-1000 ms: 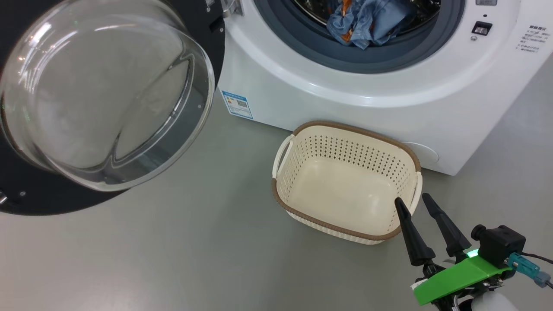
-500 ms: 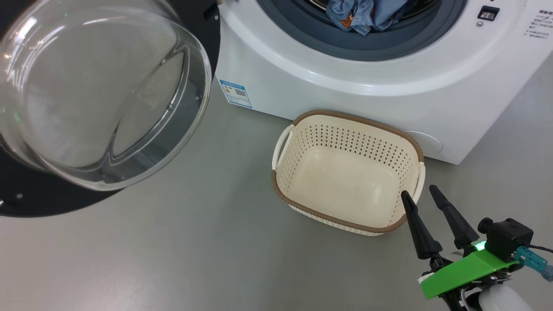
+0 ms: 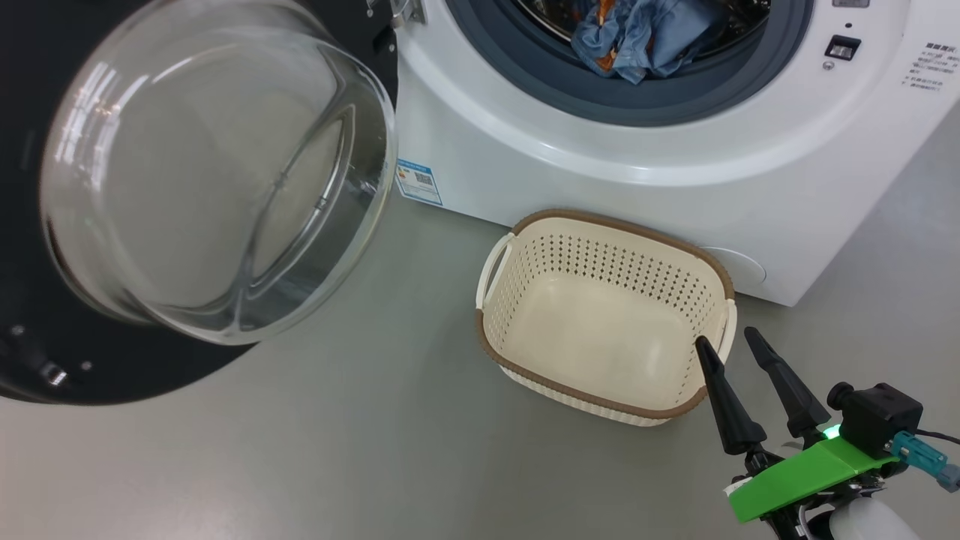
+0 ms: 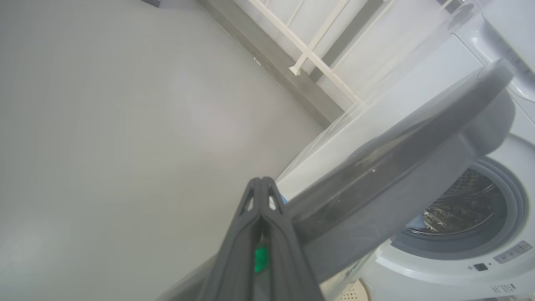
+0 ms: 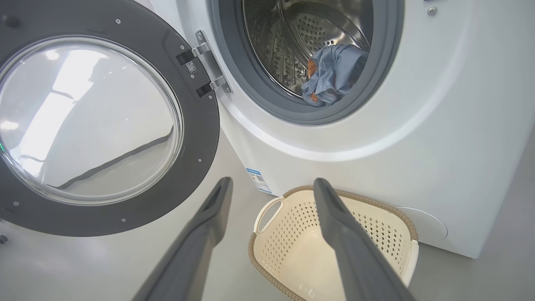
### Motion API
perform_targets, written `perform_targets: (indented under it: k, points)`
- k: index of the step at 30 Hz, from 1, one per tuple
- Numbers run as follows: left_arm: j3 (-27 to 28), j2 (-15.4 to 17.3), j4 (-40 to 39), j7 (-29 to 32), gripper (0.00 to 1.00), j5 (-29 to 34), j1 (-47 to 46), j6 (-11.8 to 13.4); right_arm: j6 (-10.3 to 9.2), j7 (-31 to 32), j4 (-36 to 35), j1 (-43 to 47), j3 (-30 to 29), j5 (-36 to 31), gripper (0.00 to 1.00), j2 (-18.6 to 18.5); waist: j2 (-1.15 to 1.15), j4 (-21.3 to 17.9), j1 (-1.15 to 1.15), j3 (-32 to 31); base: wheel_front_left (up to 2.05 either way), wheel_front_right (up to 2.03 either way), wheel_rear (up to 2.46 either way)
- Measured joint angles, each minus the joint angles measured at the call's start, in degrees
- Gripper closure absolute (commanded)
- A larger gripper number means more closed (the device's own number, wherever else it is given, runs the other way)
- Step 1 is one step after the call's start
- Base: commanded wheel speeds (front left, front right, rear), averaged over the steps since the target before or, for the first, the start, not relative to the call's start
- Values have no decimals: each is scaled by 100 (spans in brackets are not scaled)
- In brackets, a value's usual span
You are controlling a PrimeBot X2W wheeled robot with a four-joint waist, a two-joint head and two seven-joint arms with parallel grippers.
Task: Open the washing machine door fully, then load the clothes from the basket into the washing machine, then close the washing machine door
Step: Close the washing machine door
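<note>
The washing machine door (image 3: 112,375) stands swung out at the left, its glass bowl (image 3: 217,172) facing me. The clothes (image 3: 637,37), blue with orange print, lie in the drum of the washing machine (image 3: 600,150). In front of it the cream basket (image 3: 600,221) sits on the floor with a bare inside. My right gripper (image 3: 726,337) hovers open at the basket's near right corner, holding nothing. In the left wrist view my left gripper (image 4: 261,180) is shut, its tip beside the door's dark outer rim (image 4: 397,175); I cannot tell if it touches. The right wrist view shows the door (image 5: 200,138), clothes (image 5: 332,75) and basket (image 5: 288,238).
Grey floor (image 3: 337,450) spreads around the basket and under the door. A blue label sticker (image 3: 418,180) marks the machine's lower left front. A cream railing (image 4: 309,52) and wall base run behind the machine in the left wrist view.
The door has swung a little to the right, toward the machine. The head camera has shifted slightly. My right gripper stays open by the basket.
</note>
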Motion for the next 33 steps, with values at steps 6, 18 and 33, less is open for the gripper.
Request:
perform_targets:
  k: [6, 18, 33]
  points:
    - [-277, 40, -300, 389, 100, -125, 137, 0, 0, 0, 10, 7, -5, 1, 0, 53, 0, 18, 0, -160, 0, 0, 0]
    - [-474, -70, -1281, 1194, 100, -702, 365, 0, 0, 0, 15, 241, -51, 10, 0, 212, 0, -93, 0, -497, 0, 0, 0]
    - [-582, -561, -2853, 1798, 100, -854, 502, 9, 0, 0, 13, 286, -198, 9, 0, 272, 0, -492, 0, -597, 0, 0, 0]
